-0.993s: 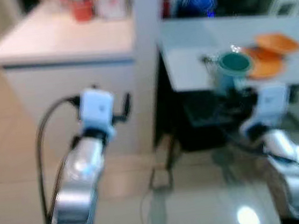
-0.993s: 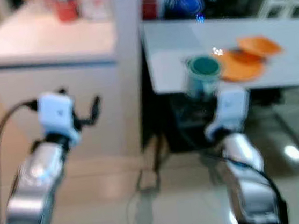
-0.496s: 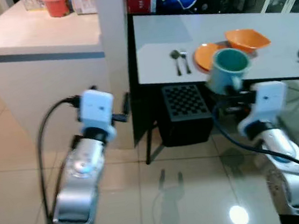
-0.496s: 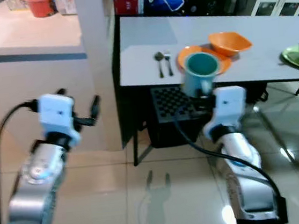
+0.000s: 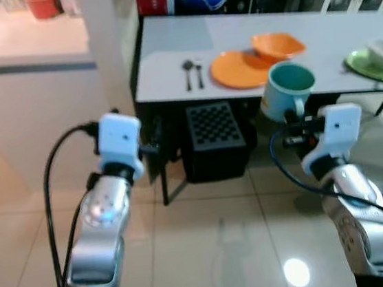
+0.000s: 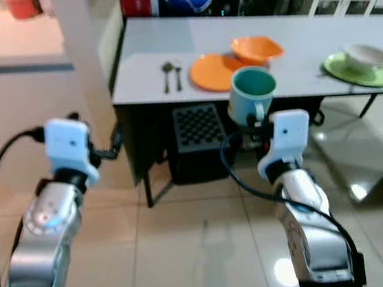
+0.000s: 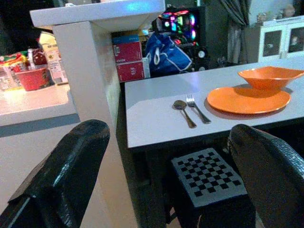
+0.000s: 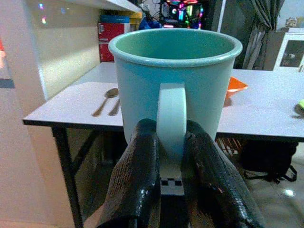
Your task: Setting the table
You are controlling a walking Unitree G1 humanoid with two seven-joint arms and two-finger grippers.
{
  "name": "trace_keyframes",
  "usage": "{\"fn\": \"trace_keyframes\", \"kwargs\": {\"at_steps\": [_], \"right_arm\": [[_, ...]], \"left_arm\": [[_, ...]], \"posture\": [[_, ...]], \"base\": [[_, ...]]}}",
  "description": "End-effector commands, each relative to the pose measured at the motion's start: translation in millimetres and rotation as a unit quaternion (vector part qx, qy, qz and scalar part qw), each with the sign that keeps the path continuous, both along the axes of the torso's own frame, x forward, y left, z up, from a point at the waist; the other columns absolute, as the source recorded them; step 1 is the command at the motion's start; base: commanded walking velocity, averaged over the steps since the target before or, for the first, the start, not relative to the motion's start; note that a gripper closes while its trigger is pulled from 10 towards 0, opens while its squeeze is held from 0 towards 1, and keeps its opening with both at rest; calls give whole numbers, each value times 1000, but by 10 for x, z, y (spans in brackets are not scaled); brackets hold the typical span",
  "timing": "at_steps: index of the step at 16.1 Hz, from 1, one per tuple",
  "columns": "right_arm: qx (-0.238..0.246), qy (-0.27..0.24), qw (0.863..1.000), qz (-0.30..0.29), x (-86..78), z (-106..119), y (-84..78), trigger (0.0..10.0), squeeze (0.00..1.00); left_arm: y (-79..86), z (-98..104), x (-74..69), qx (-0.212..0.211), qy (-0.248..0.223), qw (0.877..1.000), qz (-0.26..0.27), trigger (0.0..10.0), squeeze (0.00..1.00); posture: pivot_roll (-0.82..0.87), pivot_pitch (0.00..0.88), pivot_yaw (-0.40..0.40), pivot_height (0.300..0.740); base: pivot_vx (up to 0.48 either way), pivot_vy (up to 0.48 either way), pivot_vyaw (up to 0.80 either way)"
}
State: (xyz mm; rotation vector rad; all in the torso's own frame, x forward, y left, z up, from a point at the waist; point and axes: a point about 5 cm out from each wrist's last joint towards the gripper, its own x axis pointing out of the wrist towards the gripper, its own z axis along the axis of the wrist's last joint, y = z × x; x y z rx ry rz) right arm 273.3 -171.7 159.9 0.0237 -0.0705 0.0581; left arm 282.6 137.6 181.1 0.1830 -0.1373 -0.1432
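Note:
My right gripper (image 8: 171, 156) is shut on the handle of a teal mug (image 5: 285, 90), held upright in the air in front of the near edge of the grey table (image 5: 169, 70). On the table lie an orange plate (image 5: 238, 69), an orange bowl (image 5: 276, 45) overlapping the plate's far right edge, and a spoon and fork (image 5: 192, 73) to the plate's left. My left gripper (image 7: 166, 156) is open and holds nothing; it is raised to the left of the table, short of its edge. Its fingers (image 7: 61, 175) frame the table's corner in the left wrist view.
A green plate with a white bowl (image 6: 362, 62) sits at the table's right end. A checkered black box (image 5: 211, 131) stands under the table. A white pillar (image 5: 103, 36) and a white counter (image 5: 20, 38) are on the left. Glossy tiled floor lies below my arms.
The camera has moved: the table now sits more to the left, and the green plate has come into view. The mug stays in my right gripper.

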Motion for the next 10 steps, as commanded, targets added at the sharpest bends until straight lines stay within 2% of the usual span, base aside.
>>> {"fn": "trace_keyframes", "kwargs": {"at_steps": [1,4,6,10], "right_arm": [[-3,-6,1000,-15,-7,36,-77,10000,0],[-1,-8,1000,-16,-5,41,-78,10000,0],[13,-21,999,-25,5,111,-86,10000,0],[25,-54,997,-39,50,288,-109,10000,0]], "left_arm": [[-67,-13,17,-30,19,999,-7,10000,0],[-47,9,29,-9,11,1000,6,10000,0],[-27,60,43,-24,-4,1000,9,10000,0],[-3,133,65,-10,-26,999,17,10000,0]], "posture": [[13,0,-36,740],[14,0,-35,740],[16,0,-34,740],[16,0,-30,740]], "base": [[0,480,0],[0,325,0],[0,0,0],[0,0,0]]}}
